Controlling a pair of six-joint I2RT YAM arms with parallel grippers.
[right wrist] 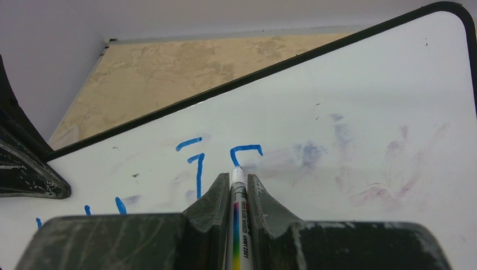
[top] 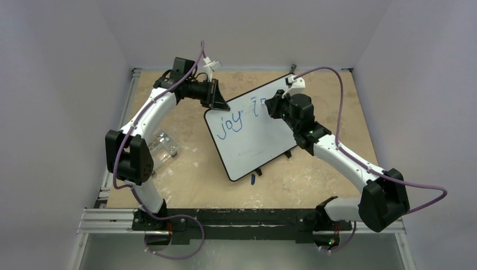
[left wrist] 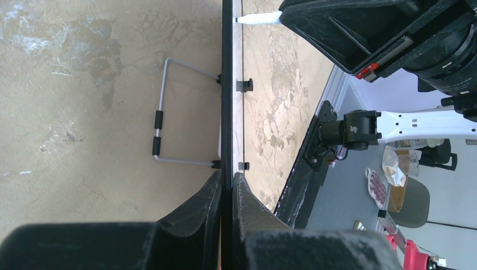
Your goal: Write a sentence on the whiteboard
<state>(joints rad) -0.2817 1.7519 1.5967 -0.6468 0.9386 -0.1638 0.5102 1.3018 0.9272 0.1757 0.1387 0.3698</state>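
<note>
The whiteboard stands tilted on the table, black framed. My left gripper is shut on its top left edge; in the left wrist view the jaws pinch the board's frame edge-on. My right gripper is shut on a white marker, its tip touching the board. The sentence in blue reads "joy" and an "i", with the start of another letter at the marker tip.
A clear plastic piece lies on the table left of the board. A small blue cap lies by the board's near edge. The board's wire stand rests on the tabletop. Faint purple smudges mark the board's right part.
</note>
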